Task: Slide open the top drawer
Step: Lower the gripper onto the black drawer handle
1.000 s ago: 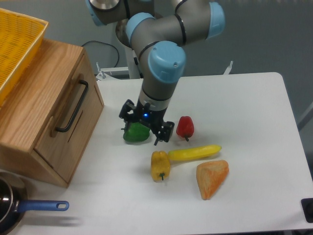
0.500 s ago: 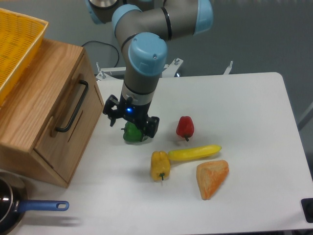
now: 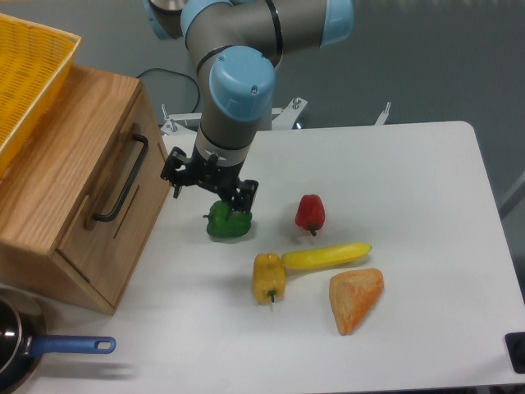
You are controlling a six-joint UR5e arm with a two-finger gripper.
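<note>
The gripper (image 3: 208,182) has moved in the last second slightly toward the top drawer (image 3: 115,201), and it still hangs above the green pepper, well away from the black handle (image 3: 123,179). The jaws stand apart, with nothing between them. I judge this as the approach step: the arm is leaving the vegetables and lining up with the handle, so the pull itself is not yet begun. The drawer front sits flush with the wooden cabinet (image 3: 57,156), so the drawer is closed.

The top drawer is at the left part of the table (image 3: 410,180), and its front panel looks toward the green pepper.

Counting what lies around the drawer:
- one green pepper, near the drawer front, partly under the gripper;
- one red pepper (image 3: 310,213), farther from the drawer than the green one;
- one yellow pepper (image 3: 269,277) and one banana (image 3: 326,256), touching or nearly touching each other, well apart from the drawer;
- one orange wedge-shaped piece (image 3: 355,300), maybe bread, the farthest from the drawer;
- one yellow basket (image 3: 29,78), resting on top of the cabinet;
- one pan with a blue handle (image 3: 49,349), below the drawer at the picture's corner.
</note>
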